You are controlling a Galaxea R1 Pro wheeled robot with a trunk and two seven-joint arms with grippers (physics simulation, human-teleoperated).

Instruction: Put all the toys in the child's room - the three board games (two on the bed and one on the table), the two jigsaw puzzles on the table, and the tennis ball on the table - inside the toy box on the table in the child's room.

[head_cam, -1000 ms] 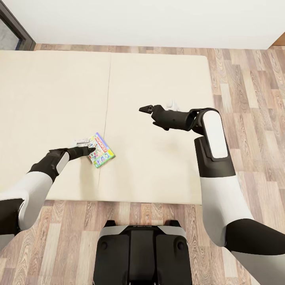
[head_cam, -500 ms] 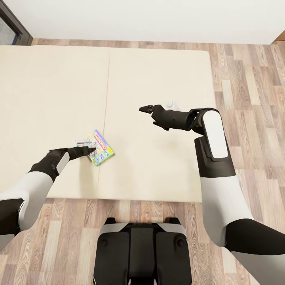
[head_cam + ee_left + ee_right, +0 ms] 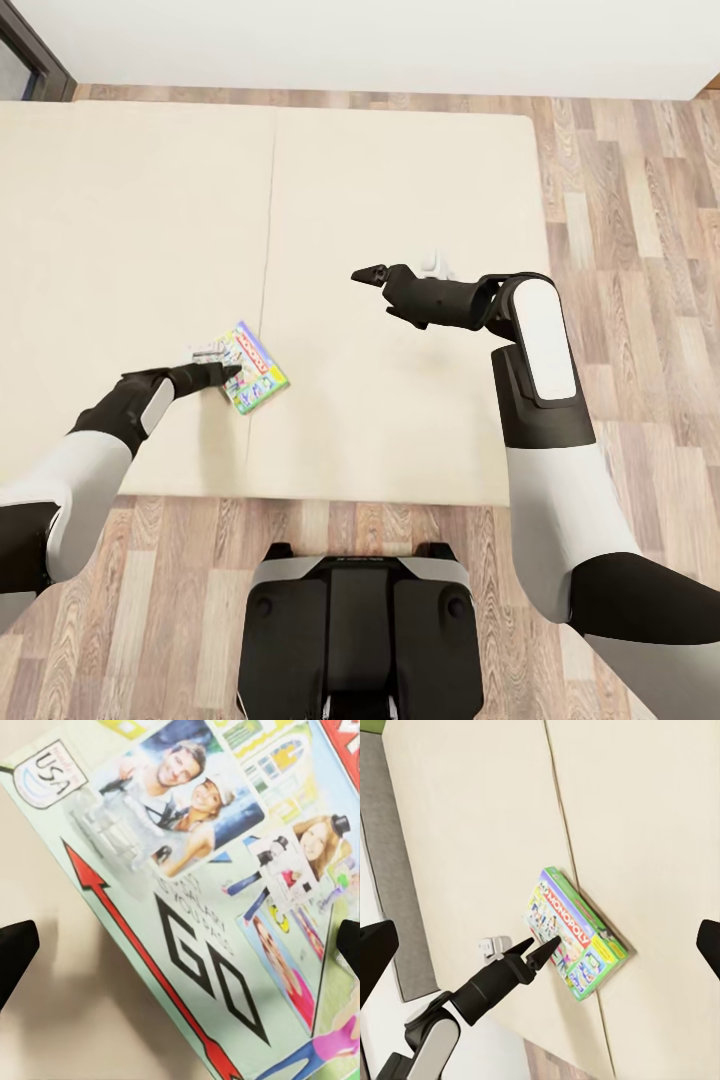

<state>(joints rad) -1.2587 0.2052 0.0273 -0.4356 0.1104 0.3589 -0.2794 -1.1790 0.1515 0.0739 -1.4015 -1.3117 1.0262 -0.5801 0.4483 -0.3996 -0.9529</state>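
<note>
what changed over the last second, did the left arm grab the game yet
Mostly the camera moved: the whole head view shifted, the bed sliding up the picture. The left gripper stays at the white-green board game, which still lies on the mattress, not lifted; its jaws look spread over one edge of the box. The right gripper hangs open, unchanged.

Wood floor and a white wall

The wood floor (image 3: 640,200) has long planks in brown and grey, running around three sides of the big soft beige thing. A plain white wall (image 3: 380,40) stands at the far end of the floor. A dark door frame (image 3: 30,50) sits in the far left corner by the wall.
</note>
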